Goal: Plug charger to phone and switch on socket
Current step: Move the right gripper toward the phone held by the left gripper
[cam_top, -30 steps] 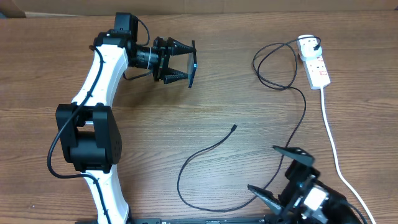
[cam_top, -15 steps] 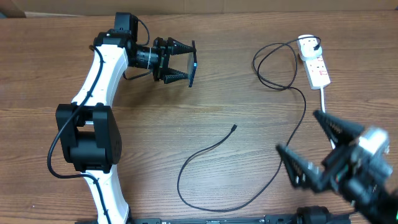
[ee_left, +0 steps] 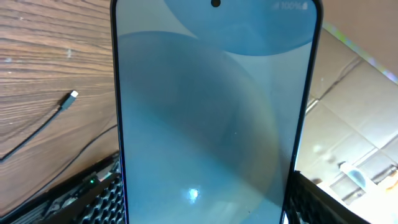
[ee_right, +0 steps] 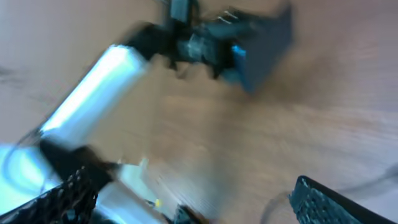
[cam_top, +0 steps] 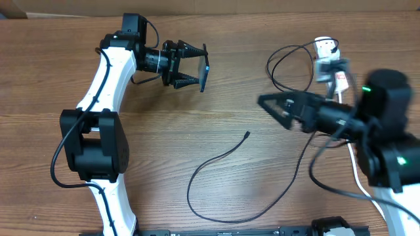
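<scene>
glossy-scrn phone (ee_left: 211, 124), matt wood-grain table (cam_top: 216, 98), smooth blk charger (cam_top: 223, 153)

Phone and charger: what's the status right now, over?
Left gripper shut on phone. Right gripper open, empty. Charger tip loose on the table, not plugged in. Nothing between tip and phone.

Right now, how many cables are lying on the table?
2. The black charger cable loops across the middle; the white cord from the power strip runs down the right side, partly hidden by the right arm.
</scene>
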Robot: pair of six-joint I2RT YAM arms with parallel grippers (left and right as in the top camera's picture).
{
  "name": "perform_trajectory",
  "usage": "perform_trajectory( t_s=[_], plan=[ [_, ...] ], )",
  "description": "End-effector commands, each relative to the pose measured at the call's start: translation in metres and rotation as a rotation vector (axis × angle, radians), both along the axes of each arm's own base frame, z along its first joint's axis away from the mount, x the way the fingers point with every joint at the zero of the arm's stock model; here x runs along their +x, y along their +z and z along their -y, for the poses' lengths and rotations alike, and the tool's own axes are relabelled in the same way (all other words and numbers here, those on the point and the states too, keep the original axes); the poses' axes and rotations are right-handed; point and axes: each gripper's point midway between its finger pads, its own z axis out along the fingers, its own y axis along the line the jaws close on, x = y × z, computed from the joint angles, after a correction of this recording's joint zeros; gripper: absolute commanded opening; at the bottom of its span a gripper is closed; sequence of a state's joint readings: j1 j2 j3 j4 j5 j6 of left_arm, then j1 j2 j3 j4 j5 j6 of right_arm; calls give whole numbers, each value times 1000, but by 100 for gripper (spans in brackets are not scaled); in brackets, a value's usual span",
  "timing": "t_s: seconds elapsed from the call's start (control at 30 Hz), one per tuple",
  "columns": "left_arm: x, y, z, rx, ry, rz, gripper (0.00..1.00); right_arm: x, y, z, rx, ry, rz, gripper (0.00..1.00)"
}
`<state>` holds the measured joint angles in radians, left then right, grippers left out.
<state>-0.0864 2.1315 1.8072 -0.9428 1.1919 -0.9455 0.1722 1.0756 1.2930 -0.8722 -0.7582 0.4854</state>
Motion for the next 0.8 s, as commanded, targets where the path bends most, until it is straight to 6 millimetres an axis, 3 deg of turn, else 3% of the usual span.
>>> perform_trajectory(
  t_s=[0.0, 0.13, 0.3, 0.53, 0.77],
  plan=[
    [0, 6, 11, 18, -16, 24, 65, 32, -19, 13, -249, -275, -63, 100],
    [-2, 3, 17, 36, -19, 12, 65, 51, -45, -7, -394, -348, -122, 100],
    [-6, 3, 25, 35, -32, 0, 65, 85, -60, -52, -382, -339, -72, 100],
    [-9, 4, 32, 32, -27, -55, 66, 111, -87, -54, -403, -439, -124, 97],
    [-10, -5, 37, 86, -16, -70, 66, 116, -110, -63, -449, -420, -147, 88]
  ],
)
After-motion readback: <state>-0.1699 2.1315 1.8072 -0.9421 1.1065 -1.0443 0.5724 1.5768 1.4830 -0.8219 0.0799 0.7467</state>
